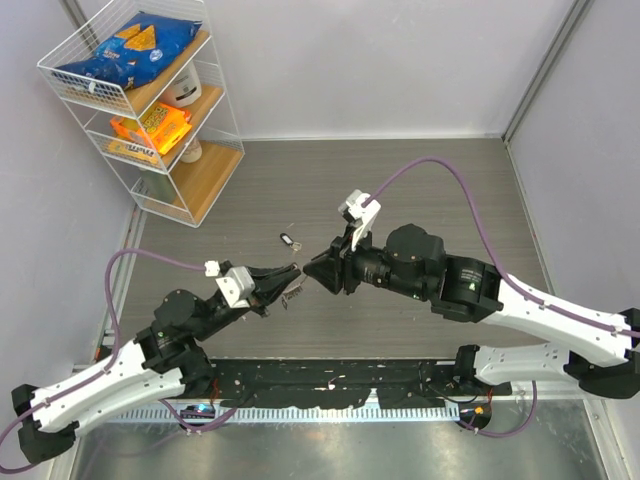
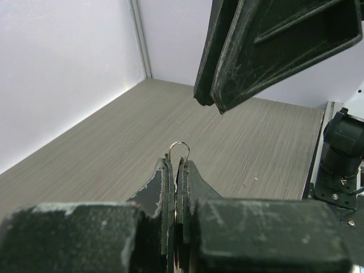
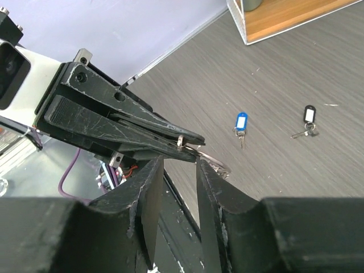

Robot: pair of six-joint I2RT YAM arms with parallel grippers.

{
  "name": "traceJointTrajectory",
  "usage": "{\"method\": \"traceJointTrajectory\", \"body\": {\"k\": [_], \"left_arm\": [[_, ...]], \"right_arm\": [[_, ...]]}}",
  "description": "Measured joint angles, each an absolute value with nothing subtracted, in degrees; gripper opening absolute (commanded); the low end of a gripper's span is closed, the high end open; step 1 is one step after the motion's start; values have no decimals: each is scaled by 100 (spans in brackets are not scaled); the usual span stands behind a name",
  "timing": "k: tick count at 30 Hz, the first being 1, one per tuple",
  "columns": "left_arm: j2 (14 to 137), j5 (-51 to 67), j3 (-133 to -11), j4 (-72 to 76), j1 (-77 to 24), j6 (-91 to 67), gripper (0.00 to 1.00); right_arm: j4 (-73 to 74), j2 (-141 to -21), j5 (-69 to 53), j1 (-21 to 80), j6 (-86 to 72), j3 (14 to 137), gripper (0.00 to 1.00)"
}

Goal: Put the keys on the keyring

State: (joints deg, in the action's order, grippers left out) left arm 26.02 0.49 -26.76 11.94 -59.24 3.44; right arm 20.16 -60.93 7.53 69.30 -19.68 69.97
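My left gripper is shut on the keyring, a thin silver wire loop whose top pokes out past the fingertips. The ring also shows in the right wrist view, sticking out of the left fingers, with something small and silvery on its lower edge. My right gripper is open and empty, its tips just short of the ring, nose to nose with the left gripper. A key with a blue tag and a key with a black tag lie on the table beyond; the black-tagged one shows from above.
A white wire shelf rack with snack packs stands at the back left, its wooden base in the right wrist view. Grey walls close off the back and sides. A black rail runs along the near edge.
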Motion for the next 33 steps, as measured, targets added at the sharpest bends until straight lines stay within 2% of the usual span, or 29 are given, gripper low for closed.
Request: {"method": "traceJointTrajectory", "body": {"k": [33], "left_arm": [[2720,-235,-2676,1214,-5972,351,0]], "right_arm": [[2069,-6840,766,6930,-2276,7288,25]]}}
